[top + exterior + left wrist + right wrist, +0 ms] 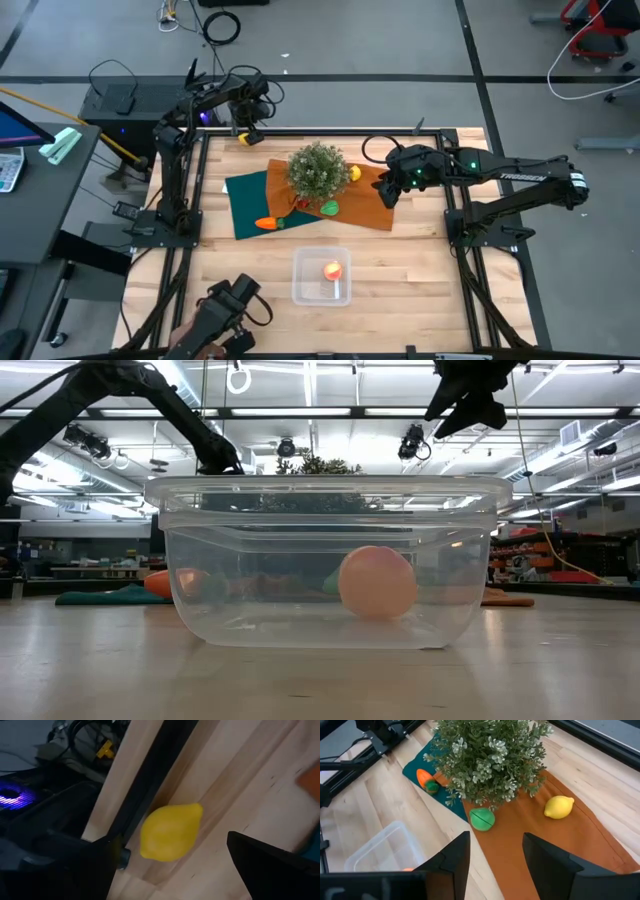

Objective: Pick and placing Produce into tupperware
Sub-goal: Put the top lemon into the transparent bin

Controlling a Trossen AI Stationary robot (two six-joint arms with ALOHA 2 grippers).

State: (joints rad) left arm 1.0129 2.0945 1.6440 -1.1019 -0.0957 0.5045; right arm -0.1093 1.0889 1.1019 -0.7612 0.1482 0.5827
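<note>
Peach-coloured fruit (pixel 332 270) lying in the tupperware (pixel 304 285) — five pieces waiting outside.

Left gripper (pixel 249 135) is hovering with fingers spread over a lemon (pixel 170 831) at the table's far edge; right gripper (pixel 388 190), fingers parted and empty, is hanging above the orange cloth (pixel 540 840) near the second lemon (pixel 559 807), green piece (pixel 482 819) and carrot (pixel 425 778) — all beside the plant (pixel 490 755).

Ceiling strip lights (pixel 330 410) are shining evenly across the low view; the left wrist view is looking soft and blurred, a purple glow (pixel 12 800) showing at its left edge.
</note>
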